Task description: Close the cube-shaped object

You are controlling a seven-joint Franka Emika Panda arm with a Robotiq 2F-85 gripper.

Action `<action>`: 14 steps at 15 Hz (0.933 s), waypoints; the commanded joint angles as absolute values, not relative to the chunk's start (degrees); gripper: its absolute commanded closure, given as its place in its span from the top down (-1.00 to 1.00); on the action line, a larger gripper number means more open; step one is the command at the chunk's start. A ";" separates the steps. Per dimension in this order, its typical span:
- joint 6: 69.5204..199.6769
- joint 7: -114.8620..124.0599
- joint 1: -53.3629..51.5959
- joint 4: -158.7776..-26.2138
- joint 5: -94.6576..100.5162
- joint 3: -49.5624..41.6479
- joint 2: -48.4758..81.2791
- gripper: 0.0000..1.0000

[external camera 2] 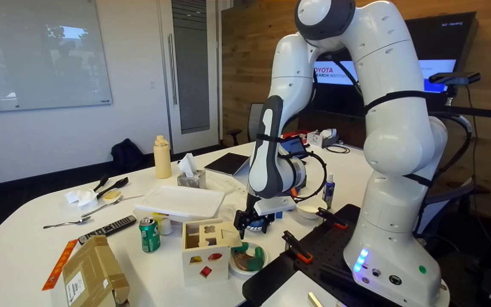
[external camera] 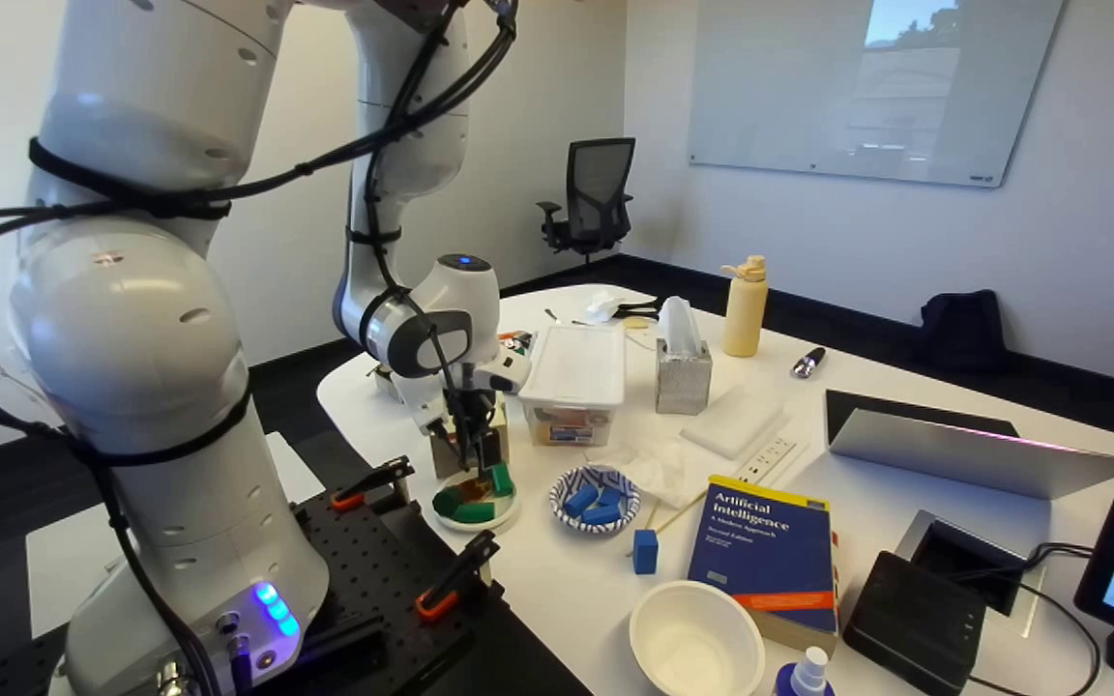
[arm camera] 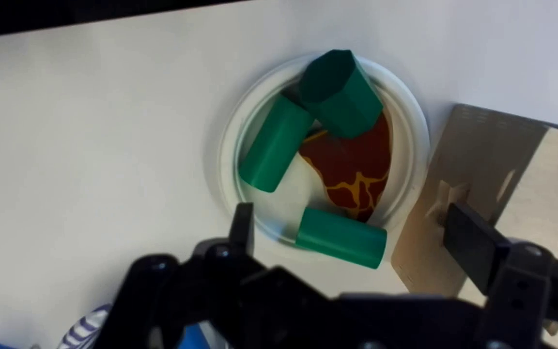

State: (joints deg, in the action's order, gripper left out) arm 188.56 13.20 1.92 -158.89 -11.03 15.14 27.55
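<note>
The cube-shaped object is a pale wooden box with shaped cut-outs. It stands upright in an exterior view [external camera 2: 205,266]. Its lid [external camera 2: 225,235] is pushed partly off, overhanging the side toward my gripper, and a gap shows the inside at the opposite end. The box is partly hidden behind the gripper in an exterior view [external camera: 445,458] and lies at the right edge of the wrist view [arm camera: 482,155]. My gripper [external camera 2: 254,230] is open and empty beside the lid's overhanging end. In the wrist view [arm camera: 356,237] one finger is close to the box; contact cannot be told.
A round dish [arm camera: 230,160] with green blocks and a brown piece lies beside the box, below the gripper. A patterned bowl [external camera: 567,522] with blue blocks, a white-lidded container [external camera 2: 181,202], a green can [external camera 2: 149,234] and a cardboard box [external camera 2: 92,273] are nearby.
</note>
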 commanded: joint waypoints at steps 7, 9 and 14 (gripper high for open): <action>193.12 16.47 3.32 -159.14 -9.81 20.06 29.06 1.00; 193.47 16.59 3.36 -159.24 -9.61 20.79 28.80 1.00; 194.73 16.89 2.77 -159.39 -8.97 21.87 28.35 1.00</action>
State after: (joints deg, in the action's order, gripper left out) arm 193.08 14.31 2.53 -158.77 -10.22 20.72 29.00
